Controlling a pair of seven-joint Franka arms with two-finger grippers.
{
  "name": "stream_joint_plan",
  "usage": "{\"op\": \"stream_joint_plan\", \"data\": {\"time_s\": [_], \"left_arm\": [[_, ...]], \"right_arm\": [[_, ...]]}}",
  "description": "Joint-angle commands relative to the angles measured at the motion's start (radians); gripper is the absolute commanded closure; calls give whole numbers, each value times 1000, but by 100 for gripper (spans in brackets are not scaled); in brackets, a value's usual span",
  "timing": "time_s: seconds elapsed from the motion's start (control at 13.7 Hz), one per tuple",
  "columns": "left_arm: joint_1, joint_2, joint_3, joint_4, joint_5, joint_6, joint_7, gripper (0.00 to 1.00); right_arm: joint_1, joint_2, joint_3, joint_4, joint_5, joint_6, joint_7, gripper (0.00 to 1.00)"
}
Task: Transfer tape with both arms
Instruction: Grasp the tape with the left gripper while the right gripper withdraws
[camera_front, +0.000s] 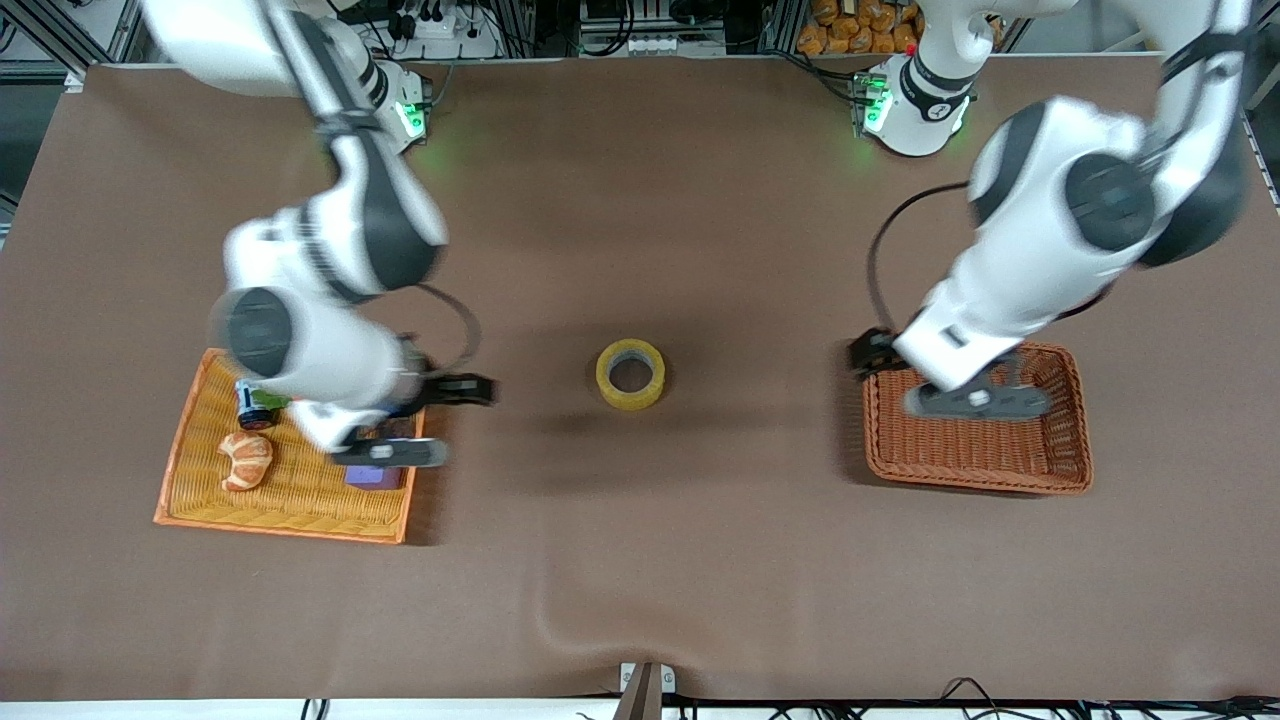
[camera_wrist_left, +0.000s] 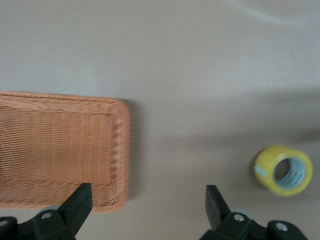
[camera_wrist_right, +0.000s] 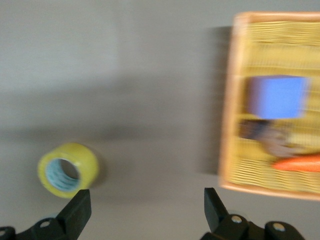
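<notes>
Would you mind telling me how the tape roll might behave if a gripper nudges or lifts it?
The tape lies flat on its side on the table, so a nudge would probably slide it, not roll it. Its ring looks rigid, likely holding shape when gripped. The glossy wrap may be somewhat slippery.

Count on the table: one roll of tape at mid-table; two wicker containers, namely one orange tray toward the right arm's end and one brown basket toward the left arm's end. In the tray: one croissant, one purple cube, one carrot, one small blue-and-black item, and one small dark item I can't identify. Two arms, each with one gripper: right gripper, left gripper, both with fingers spread.
</notes>
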Motion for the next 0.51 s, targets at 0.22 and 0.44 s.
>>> {"op": "stream_joint_plan", "data": {"time_s": [0.22, 0.44], "left_arm": [[-187, 202, 7, 91, 4, 158, -194, 0], [-283, 281, 14, 90, 7, 265, -273, 0]], "right_arm": [[-116, -217, 21, -79, -148, -126, -44, 0], [-196, -296, 21, -84, -150, -142, -63, 0]]}}
